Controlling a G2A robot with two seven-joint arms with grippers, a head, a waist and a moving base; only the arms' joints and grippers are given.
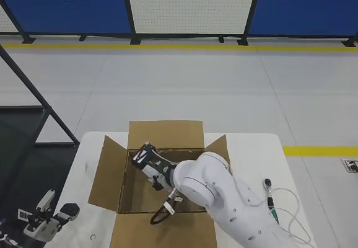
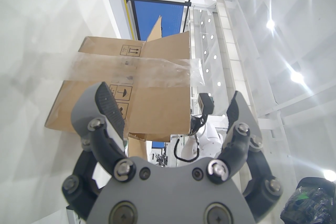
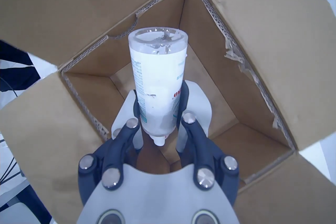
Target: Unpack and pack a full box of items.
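Just inside a box (image 3: 207, 59) corner, right gripper (image 3: 160, 100) clamps bottle (image 3: 157, 70); left gripper (image 2: 170, 101) gapes.

1 cardboard box (image 1: 166, 134), 4 flaps (image 1: 104, 175) open. 1 white bottle (image 3: 158, 78) at box opening. 1 small tool (image 1: 269, 203) right of box, maybe screwdriver, hard to tell.

- I see the box (image 1: 165, 134) as plain brown cardboard, with black symbols printed on its outer wall and a clear, glossy strip of tape (image 2: 131, 70) across them.
- The bottle (image 3: 157, 83) is white with a clear base and a touch of red print.
- My right gripper (image 3: 160, 97) has white fingers and dark blue-grey links.
- My left gripper (image 2: 170, 99) is grey; its black pads (image 2: 110, 107) are stippled with fine dots.
- The table (image 1: 253, 155) is white. A yellow floor line (image 1: 327, 150) runs off its right edge, and there are blue panels (image 1: 67, 15) beyond its far edge.
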